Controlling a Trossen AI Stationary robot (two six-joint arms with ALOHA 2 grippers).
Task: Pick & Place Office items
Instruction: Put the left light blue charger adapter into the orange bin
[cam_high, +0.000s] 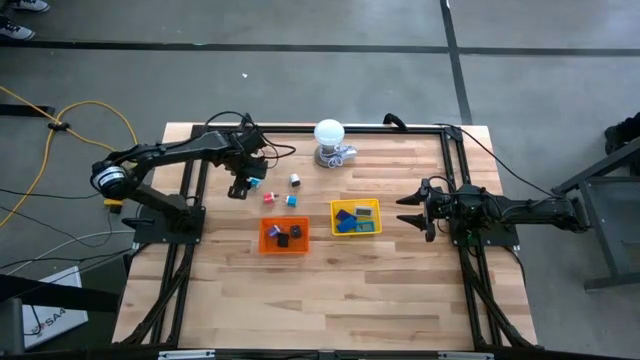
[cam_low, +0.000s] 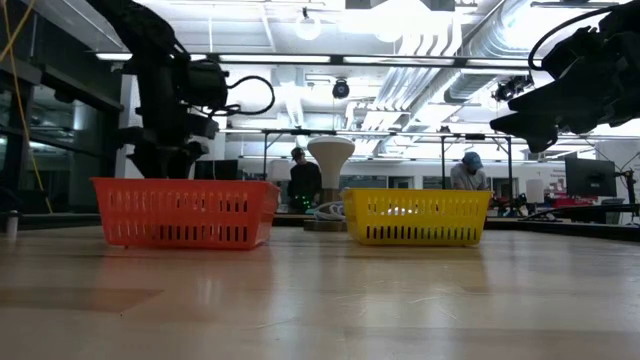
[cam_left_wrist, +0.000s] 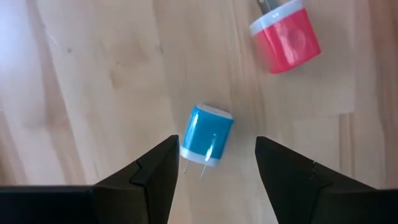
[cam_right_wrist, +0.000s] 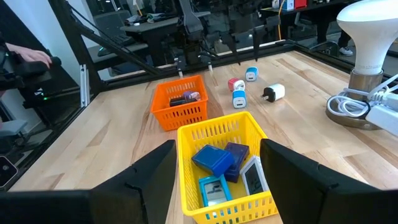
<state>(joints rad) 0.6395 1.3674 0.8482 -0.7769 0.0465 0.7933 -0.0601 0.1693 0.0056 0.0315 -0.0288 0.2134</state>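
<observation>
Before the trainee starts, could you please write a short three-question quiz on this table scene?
1. True or false: the left pincer is shut on the blue plug.
2. Which basket holds the flat blue blocks: A orange, B yellow?
3. Fill in: the right pincer hangs beside the ____ basket.

Key: 1 false, its jaws stand open above the plug, which lies on the table; 2 B; 3 yellow.
</observation>
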